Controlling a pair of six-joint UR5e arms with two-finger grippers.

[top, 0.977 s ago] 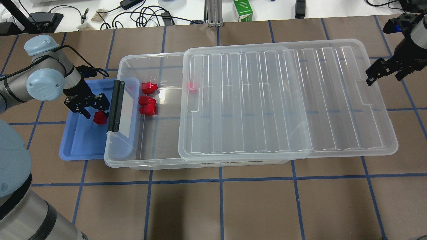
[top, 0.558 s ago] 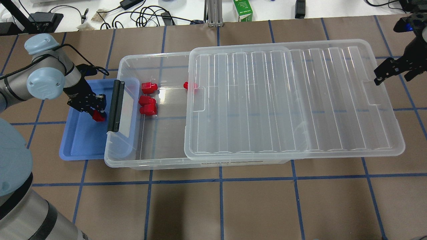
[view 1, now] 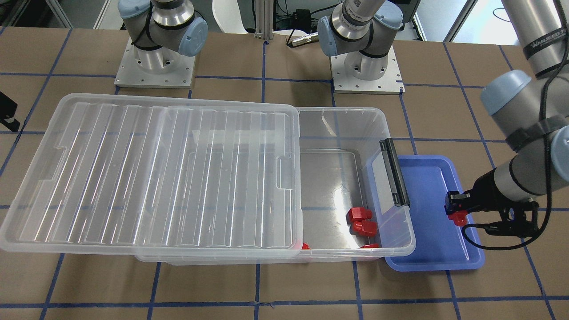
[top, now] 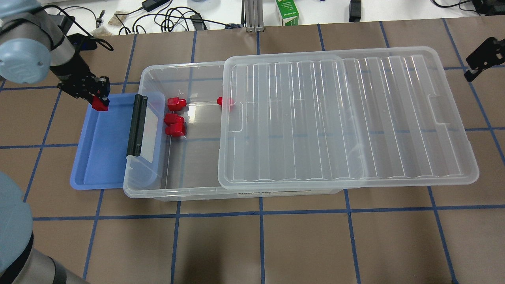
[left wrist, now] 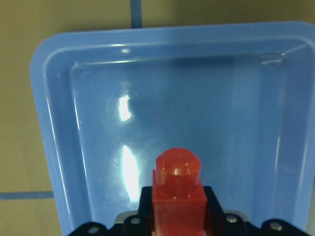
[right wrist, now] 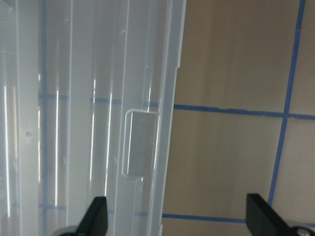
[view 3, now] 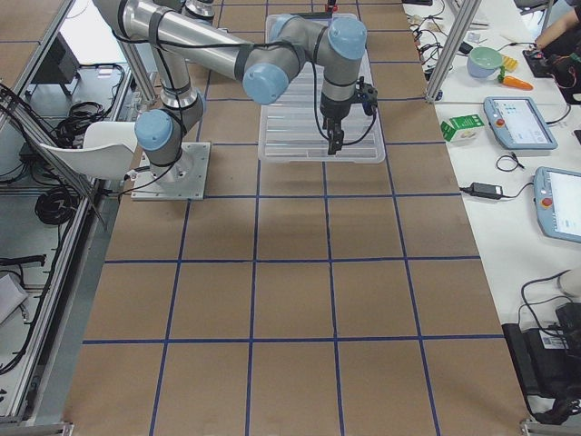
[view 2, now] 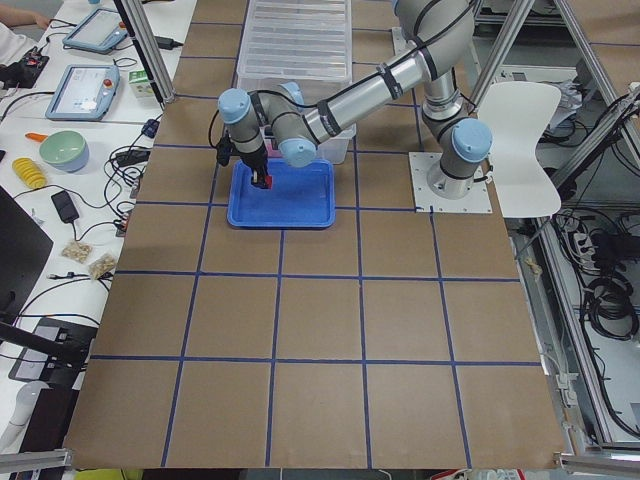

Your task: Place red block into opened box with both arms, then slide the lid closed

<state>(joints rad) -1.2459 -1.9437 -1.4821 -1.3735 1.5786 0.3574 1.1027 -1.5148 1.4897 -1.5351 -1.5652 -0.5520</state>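
Blue tray (left wrist: 59,123) backs red block (left wrist: 177,196), clearest wrist-view.

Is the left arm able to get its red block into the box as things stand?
Probably yes: the left gripper holds the red block over the blue tray, right beside the box, and the lid leaves that end uncovered.

A brown paper-covered table (top: 260,244) ruled with blue tape lines carries a shallow blue plastic tray (top: 102,157), lying flat. Past the table's far long edge, on a white bench (top: 323,12), stand a green-and-white carton (top: 287,12) and tangled black cables (top: 173,19). A white moulded chair (view 2: 520,125) stands off the table's opposite long side.
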